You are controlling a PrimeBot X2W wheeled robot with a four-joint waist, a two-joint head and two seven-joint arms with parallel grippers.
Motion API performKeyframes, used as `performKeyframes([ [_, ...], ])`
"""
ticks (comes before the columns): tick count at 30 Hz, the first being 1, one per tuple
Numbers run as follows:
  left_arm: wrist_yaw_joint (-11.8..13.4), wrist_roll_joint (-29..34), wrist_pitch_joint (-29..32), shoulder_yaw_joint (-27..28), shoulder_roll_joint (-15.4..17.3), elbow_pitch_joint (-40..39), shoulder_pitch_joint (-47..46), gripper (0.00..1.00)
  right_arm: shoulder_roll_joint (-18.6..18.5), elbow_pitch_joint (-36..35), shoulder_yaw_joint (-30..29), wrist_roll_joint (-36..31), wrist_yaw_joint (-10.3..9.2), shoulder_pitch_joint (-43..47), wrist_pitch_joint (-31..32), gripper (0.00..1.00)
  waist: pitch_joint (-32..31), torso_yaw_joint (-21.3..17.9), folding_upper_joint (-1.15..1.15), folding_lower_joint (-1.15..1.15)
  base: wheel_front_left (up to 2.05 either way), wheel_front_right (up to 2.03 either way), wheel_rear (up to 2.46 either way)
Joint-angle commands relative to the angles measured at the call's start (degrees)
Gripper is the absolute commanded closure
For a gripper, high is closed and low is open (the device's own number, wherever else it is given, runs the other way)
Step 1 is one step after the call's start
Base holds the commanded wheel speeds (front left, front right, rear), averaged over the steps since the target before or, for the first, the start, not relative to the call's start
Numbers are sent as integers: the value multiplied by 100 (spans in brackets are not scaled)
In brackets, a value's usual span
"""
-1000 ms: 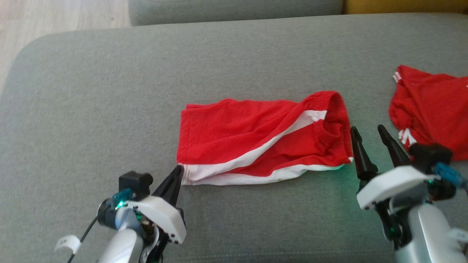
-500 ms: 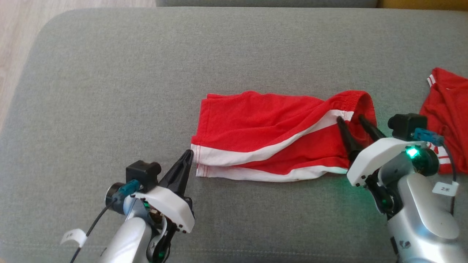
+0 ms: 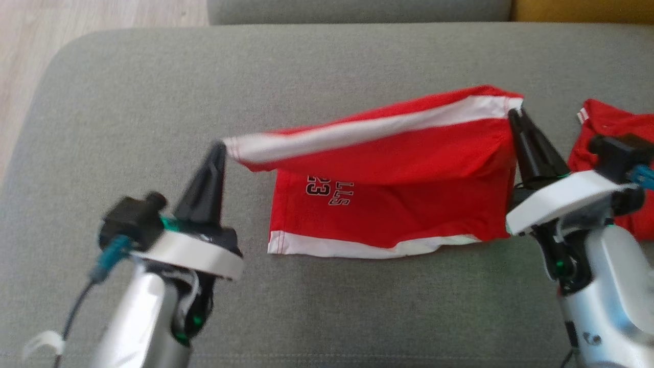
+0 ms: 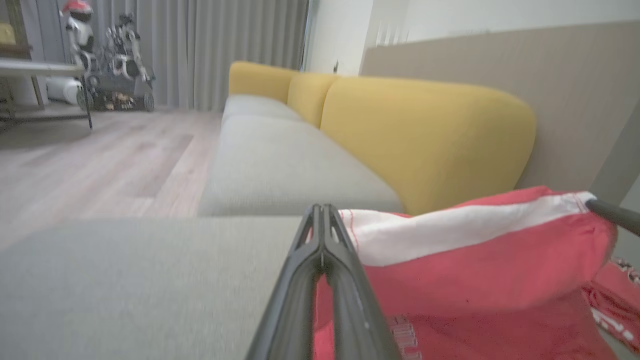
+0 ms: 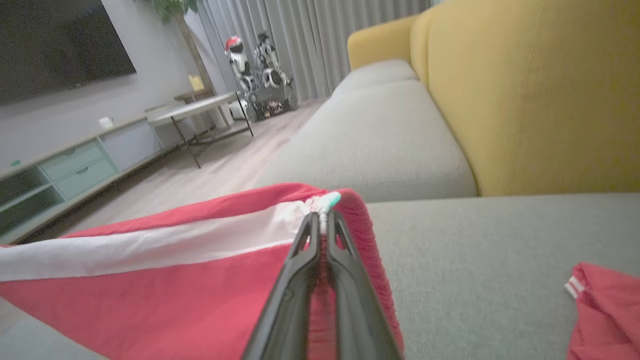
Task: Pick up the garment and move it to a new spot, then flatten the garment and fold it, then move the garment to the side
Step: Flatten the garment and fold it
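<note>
The garment point(image 3: 388, 174) is a pair of red shorts with white stripes and black lettering, on the grey sofa seat point(image 3: 327, 66). Its upper layer is lifted and stretched between my two grippers, while the lower layer lies flat. My left gripper point(image 3: 218, 146) is shut on the garment's white-hemmed left corner point(image 4: 350, 225). My right gripper point(image 3: 512, 113) is shut on the waistband corner point(image 5: 327, 202) at the right. The left wrist view shows the garment point(image 4: 475, 270) spreading to the right of my shut fingers point(image 4: 322, 235); the right wrist view shows the garment point(image 5: 175, 280) spreading to the left.
A second red garment point(image 3: 610, 133) with white stripes lies at the seat's right edge, just behind my right wrist. Yellow back cushions point(image 4: 425, 130) rise behind the seat. Wooden floor point(image 3: 92, 15) lies beyond the seat's left end.
My right gripper shut on the waistband corner. Both grippers rose and moved away from me, lifting the garment's top layer and baring the lettering beneath. The camera shifted too.
</note>
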Motion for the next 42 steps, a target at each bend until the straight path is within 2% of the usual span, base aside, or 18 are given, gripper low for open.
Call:
performKeyframes([
  [1, 41, 31, -63, 291, 142, -453, -399, 100, -94, -457, 45, 63, -4, 41, -83, 100, -70, -59, 0, 0, 0, 0, 0],
  [9, 134, 159, 48, 554, 382, -1857, -1094, 100, -170, -2182, -110, 112, -4, 113, -87, 100, -293, -207, 0, 0, 0, 0, 0],
  [14, 195, 208, 294, 697, 482, -2470, -1757, 100, -138, -3021, -258, 46, -4, 108, 100, 100, -447, -280, 0, 0, 0, 0, 0],
  [23, 139, 56, 587, 671, 483, -2539, -2314, 100, 104, -3432, -415, 205, -4, 226, 501, 100, -530, -372, 0, 0, 0, 0, 0],
  [28, 45, -102, 562, 633, 417, -2236, -2537, 100, 179, -3344, -444, 262, -4, 74, 543, 100, -396, -371, 0, 0, 0, 0, 0],
  [32, -80, -222, 444, 598, 355, -1630, -2989, 100, 201, -2942, -434, 392, -4, -391, 534, 100, -187, -371, 0, 0, 0, 0, 0],
  [36, -221, -283, 230, 543, 298, -722, -3682, 100, 215, -2199, -295, 506, -4, -1222, 461, 100, 58, -394, 0, 0, 0, 0, 0],
  [42, -343, -280, -61, 593, 196, 831, -4890, 100, 311, -711, 113, 665, -4, -2812, 157, 100, 405, -405, 0, 0, 0, 0, 0],
])
